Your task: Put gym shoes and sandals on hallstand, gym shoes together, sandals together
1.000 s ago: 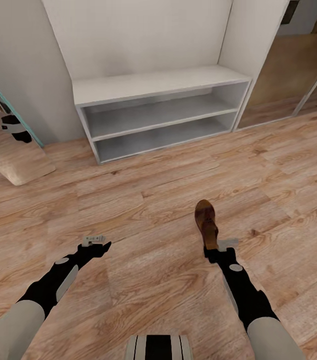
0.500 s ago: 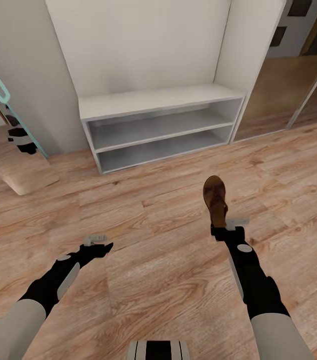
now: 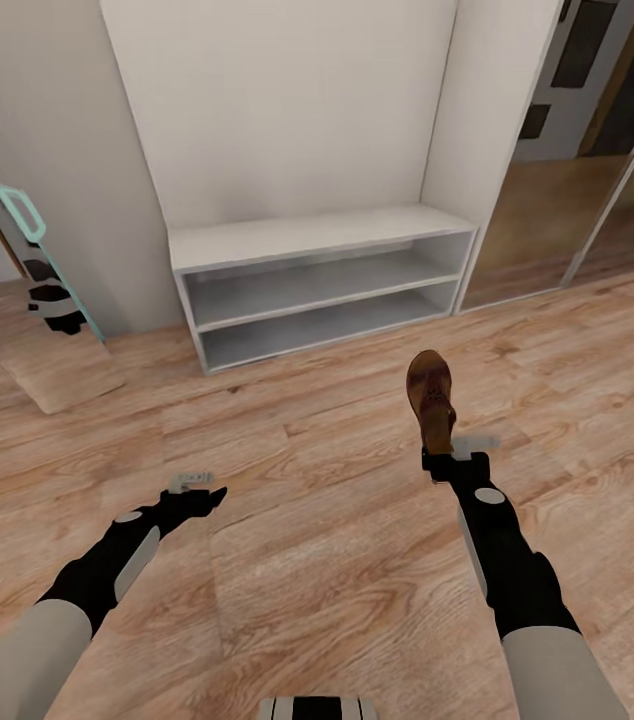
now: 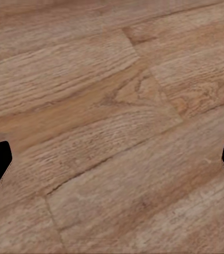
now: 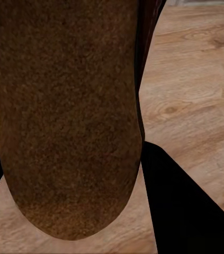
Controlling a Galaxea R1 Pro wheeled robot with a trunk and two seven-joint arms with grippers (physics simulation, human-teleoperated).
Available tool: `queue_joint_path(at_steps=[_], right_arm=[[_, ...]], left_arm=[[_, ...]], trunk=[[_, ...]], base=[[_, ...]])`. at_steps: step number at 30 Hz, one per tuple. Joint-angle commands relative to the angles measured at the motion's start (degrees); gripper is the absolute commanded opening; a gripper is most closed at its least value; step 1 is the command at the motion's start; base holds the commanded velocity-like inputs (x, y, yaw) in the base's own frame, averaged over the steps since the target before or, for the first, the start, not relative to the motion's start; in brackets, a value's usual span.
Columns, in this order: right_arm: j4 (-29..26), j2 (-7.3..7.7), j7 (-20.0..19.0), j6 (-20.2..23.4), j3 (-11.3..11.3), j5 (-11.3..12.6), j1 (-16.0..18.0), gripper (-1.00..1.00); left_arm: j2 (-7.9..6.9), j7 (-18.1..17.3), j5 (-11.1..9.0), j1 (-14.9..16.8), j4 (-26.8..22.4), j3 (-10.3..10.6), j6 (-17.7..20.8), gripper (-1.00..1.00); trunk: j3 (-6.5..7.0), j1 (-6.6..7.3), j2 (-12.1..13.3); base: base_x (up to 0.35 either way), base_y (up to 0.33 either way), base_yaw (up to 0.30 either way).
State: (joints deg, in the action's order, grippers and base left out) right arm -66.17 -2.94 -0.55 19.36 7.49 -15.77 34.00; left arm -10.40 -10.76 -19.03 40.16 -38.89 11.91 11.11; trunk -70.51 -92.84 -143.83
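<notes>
since a second ago the right gripper point(image 3: 444, 452) has been raised and carried forward with the sandal point(image 3: 431, 397), while the view has tilted up so that more of the wall above the rack is taken in. the right jaws are closed on the sandal's heel end so it is kept off the corridor floor point(image 3: 307, 560), its long axis pointing away from the robot toward the white shoe rack point(image 3: 322, 238), toe foremost and well short of it. the left gripper point(image 3: 195, 490) is held low over bare floor, jaws spread and empty.
</notes>
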Motion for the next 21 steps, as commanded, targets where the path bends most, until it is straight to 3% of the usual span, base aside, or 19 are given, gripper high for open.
queue_joint_path(at_steps=[1,21], right_arm=[[-0.1,-0.05,0.0,0.3,0.1,-0.2,0.0,-1.00],[-0.1,-0.05,0.1,0.3,-0.1,-0.2,0.0,-1.00]], left_arm=[[-0.06,0.0,-0.6,0.0,-0.1,0.2,0.3,1.00],[0.03,0.0,-0.7,0.0,0.0,0.2,0.3,1.00]], trunk=[[0.28,0.03,0.0],[5.18,0.55,0.3]], base=[[0.000,0.000,0.000],[0.000,0.000,0.000]])
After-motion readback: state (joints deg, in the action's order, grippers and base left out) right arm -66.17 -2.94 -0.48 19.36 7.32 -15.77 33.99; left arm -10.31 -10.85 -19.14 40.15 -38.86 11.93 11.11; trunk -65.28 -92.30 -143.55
